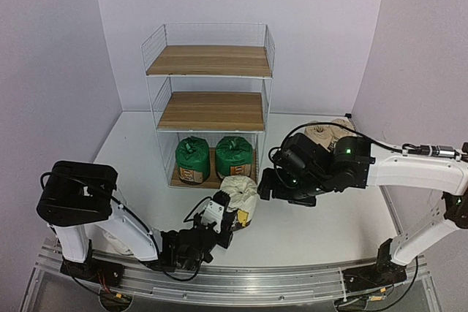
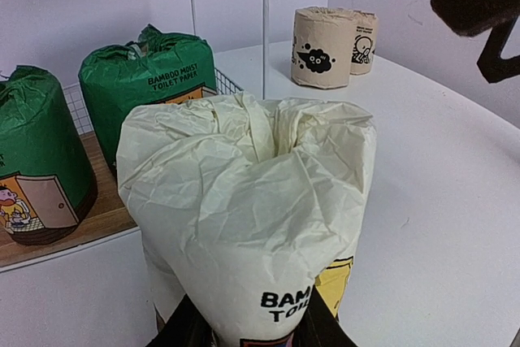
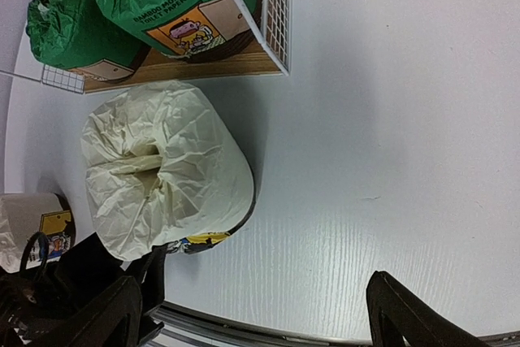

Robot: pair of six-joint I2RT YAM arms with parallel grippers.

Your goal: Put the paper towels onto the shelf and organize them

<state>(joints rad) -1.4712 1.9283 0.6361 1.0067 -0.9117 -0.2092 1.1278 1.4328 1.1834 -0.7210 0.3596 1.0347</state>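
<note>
Between the jaws of the left gripper (image 2: 248,327), clenched low near its label, stands a white toilet paper roll (image 2: 244,217), seemingly resting on the worktop (image 1: 329,231). Just beyond those jaws is the shelf (image 1: 208,111), its bottom tier filled by two green rolls (image 1: 193,158). The right gripper (image 1: 274,186) hangs nearby, jaws released and empty. The crinkled wrap looks slick and the roll light and squashy, so a firm mid-body hold seems safer than pinching the loose gathered top

Two green rolls (image 1: 213,158), cream roll (image 1: 240,193)
</note>
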